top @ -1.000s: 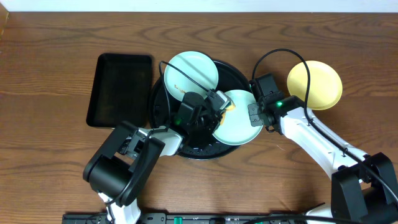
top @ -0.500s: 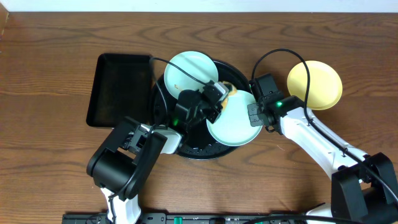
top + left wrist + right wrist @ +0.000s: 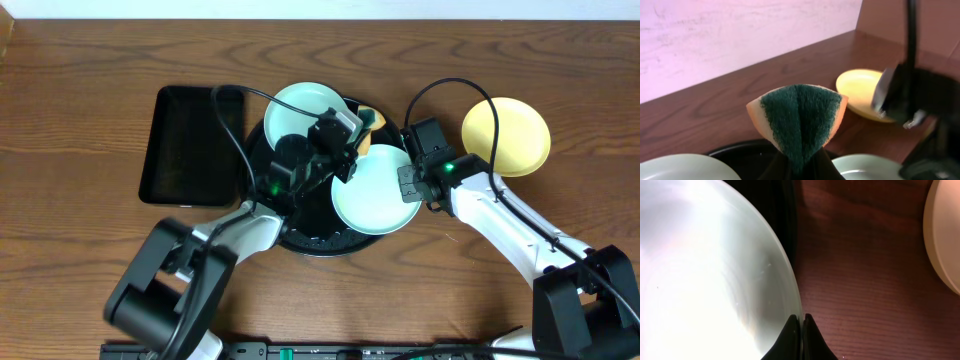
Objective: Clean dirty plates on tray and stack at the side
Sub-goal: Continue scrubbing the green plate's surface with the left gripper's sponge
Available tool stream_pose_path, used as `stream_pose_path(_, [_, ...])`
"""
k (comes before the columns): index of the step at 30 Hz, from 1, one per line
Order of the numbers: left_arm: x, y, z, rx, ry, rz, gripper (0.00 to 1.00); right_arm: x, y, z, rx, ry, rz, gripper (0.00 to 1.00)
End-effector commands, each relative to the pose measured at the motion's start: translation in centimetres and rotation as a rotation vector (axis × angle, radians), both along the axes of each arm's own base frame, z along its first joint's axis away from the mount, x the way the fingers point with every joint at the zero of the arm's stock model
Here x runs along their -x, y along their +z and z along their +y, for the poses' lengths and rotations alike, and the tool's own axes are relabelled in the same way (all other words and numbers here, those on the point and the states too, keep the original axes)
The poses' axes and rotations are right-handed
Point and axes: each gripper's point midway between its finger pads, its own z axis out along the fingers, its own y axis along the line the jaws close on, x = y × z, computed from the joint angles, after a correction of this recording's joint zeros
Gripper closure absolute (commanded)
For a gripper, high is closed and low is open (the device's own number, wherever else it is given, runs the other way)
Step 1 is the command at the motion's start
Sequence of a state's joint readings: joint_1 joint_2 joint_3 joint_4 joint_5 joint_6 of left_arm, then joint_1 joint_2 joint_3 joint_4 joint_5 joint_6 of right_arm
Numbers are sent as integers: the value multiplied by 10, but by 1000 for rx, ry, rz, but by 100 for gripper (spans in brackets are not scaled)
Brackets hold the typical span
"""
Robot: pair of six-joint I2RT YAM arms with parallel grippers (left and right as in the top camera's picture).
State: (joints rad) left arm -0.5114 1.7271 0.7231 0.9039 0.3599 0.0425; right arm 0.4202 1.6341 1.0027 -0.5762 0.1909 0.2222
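- My left gripper (image 3: 355,130) has lifted off the near mint plate (image 3: 375,192) and swung toward the far side of the round tray (image 3: 300,243). Its jaws pinch the folded sponge (image 3: 799,120).
- My right gripper (image 3: 801,324) has its jaws pressed together on that plate's rim, holding it over the tray's right edge.
- The plate looks wiped, though glare may hide faint smears. I judge it ready to stack.
- The tray carries only the second mint plate (image 3: 300,108), which sits at its far-left rim.
- The yellow plate (image 3: 505,135) lies on the table right of the tray.
- The rectangular tray (image 3: 190,145), left of the round one, shows nothing inside.
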Motion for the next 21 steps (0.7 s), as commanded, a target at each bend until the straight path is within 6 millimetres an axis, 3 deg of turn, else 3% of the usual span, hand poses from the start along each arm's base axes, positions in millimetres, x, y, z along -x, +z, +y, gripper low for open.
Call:
stream_pose_path(1, [2, -8, -2, 3, -1, 75, 92, -1, -3, 1, 1, 11, 4, 99])
stream_pose_path(5, [4, -29, -2, -30, -2, 133, 93, -2, -3, 2, -1, 11, -2, 99])
stream_pose_path(21, [1, -73, -11, -35, -36, 157, 93, -2, -3, 2, -2, 11, -3, 99])
